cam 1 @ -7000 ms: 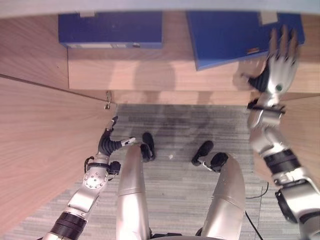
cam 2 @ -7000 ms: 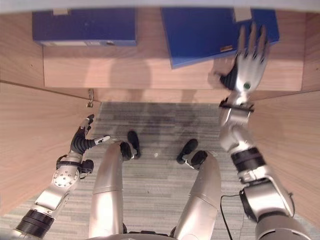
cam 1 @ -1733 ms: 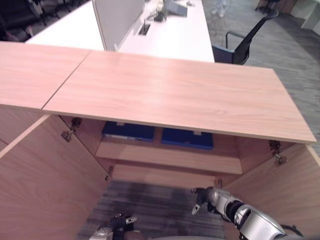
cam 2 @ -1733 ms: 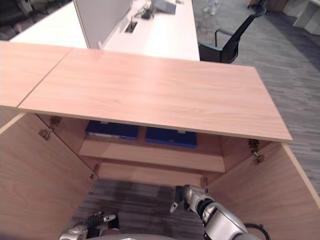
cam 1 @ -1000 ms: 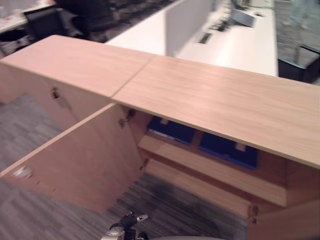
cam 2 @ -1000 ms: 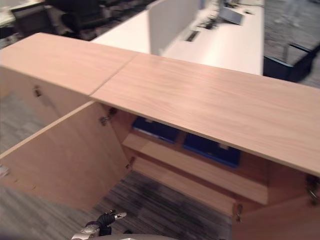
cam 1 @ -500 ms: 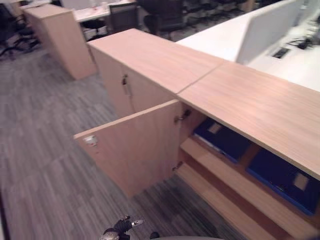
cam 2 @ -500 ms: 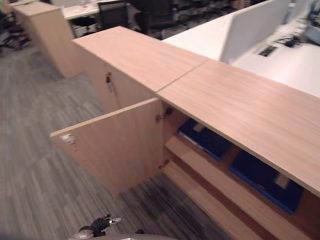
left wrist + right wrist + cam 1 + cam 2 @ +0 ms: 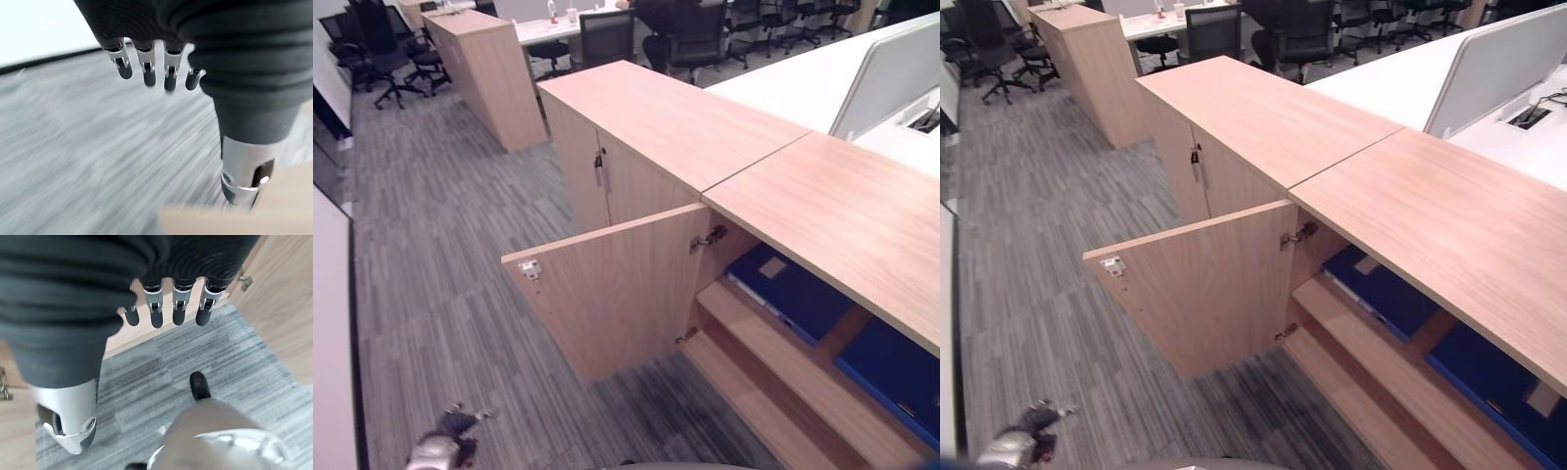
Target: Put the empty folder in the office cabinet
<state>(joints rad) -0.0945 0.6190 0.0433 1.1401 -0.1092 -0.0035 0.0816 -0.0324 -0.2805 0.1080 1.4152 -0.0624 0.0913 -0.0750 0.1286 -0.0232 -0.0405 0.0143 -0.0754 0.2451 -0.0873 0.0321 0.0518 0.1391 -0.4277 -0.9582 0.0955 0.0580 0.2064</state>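
Room: grey striped carpet [image 9: 440,294] ran across an office, with a long white desk [image 9: 1400,83] at the far right and dark chairs [image 9: 695,34] at the far end.
Left hand: left hand [image 9: 156,58] hung over carpet, its fingers [image 9: 146,73] relaxed and a little apart, thumb [image 9: 244,171] off to one side, closed on nothing; the head views showed it low at the near left [image 9: 445,446].
Right hand: right hand [image 9: 171,308] hung over carpet just before the cabinet's wooden front, fingers [image 9: 178,308] straight and slightly spread, empty.
Folders: two blue folders lay flat on the upper shelf [image 9: 773,343] inside the open cabinet [image 9: 822,211], one folder [image 9: 793,294] nearer the hinge, the other folder [image 9: 896,377] to its right; both were well apart from either hand.
Door: left cabinet door [image 9: 617,294] stood swung open toward the near left.
Neighbours: a shut cabinet [image 9: 636,137] adjoined on the left; another wooden unit [image 9: 484,59] stood farther off.
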